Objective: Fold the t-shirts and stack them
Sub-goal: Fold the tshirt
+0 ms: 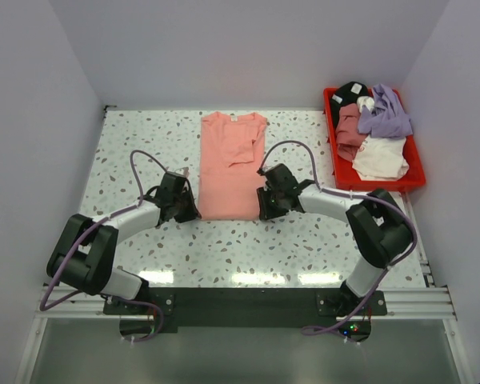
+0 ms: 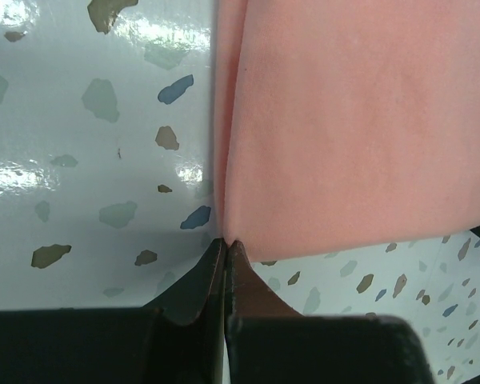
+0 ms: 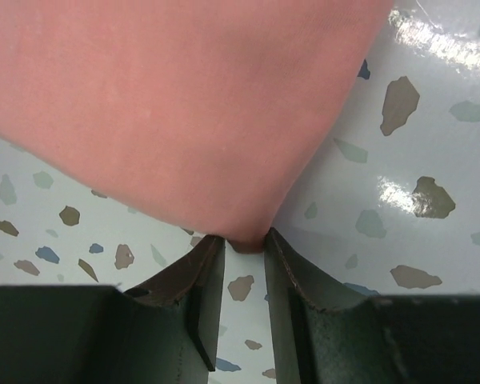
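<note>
On the speckled worktop, left to right: left hand set low at the near left corner of a salmon t-shirt, arm curving in from the left base. From the left wrist view, left hand pressed tight with no gap between the fingers, the hem corner caught at their tips; salmon t-shirt spreading up and to the right, bare terrazzo to the left.

In the middle, the t-shirt laid lengthwise in a narrow strip, collar toward the far wall, hem toward the arms, a flap of cloth doubled over the upper right of the chest.

At the near right corner of the hem, right hand, mirroring the left. From the right wrist view, right hand narrowed to a slim gap, a tuck of salmon cloth lying not yet gripped between the fingertips, fabric fanning up and away from them.

Far right, red bin against the right wall near the far corner, well apart from the t-shirt, heaped with crumpled clothes: black garment at the back, maroon garment on the left side, lilac garment draped on top, white garment nearest the arms.
</note>
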`<state>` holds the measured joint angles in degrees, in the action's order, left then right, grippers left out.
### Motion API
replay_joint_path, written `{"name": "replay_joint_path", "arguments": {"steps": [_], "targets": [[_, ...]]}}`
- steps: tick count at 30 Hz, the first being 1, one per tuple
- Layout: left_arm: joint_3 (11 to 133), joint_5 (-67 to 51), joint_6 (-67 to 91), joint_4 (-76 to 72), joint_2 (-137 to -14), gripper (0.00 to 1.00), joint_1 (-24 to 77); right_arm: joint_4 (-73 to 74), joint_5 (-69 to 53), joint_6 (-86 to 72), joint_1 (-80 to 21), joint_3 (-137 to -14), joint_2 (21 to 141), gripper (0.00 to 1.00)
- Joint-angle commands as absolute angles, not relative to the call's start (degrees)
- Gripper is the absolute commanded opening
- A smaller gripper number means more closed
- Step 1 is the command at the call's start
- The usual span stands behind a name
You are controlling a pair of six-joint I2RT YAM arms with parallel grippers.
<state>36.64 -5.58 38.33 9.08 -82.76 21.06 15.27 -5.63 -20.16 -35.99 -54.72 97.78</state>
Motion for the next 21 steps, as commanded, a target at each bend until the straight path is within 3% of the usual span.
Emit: {"name": "replay_joint_path", "arguments": {"steps": [1,5,6,7,13,21], "targets": [[36.5,-5.4,37.6,8.8,-81.7,0.0,20.8,12.9,-5.1,-19.1,-36.0,-56.3,99.1,0.3],[36.6,-5.1,37.6,9.1,-81.8,0.0,20.8,13.1,-4.5,-19.0,-36.1,-56.3,99.3,0.18],[36.6,-5.2,37.6,9.4,-81.7,0.0,20.8,13.5,-4.5,-19.1,-36.2,-56.4,99.0,0.06],[36.6,-5.2,37.6,9.8,-81.5,0.0,20.8,13.9,-4.5,-19.0,-36.4,-56.1,97.8,0.04],[34.8,-3.7,39.0,13.3,-73.6,0.0,20.8,21.9,-6.6,-19.4,-39.5,-55.5,91.1,0.01],[33.6,1.7,42.9,25.0,-52.9,0.0,20.8,36.3,-17.9,-20.2,-40.2,-54.7,76.3,0.0]]}}
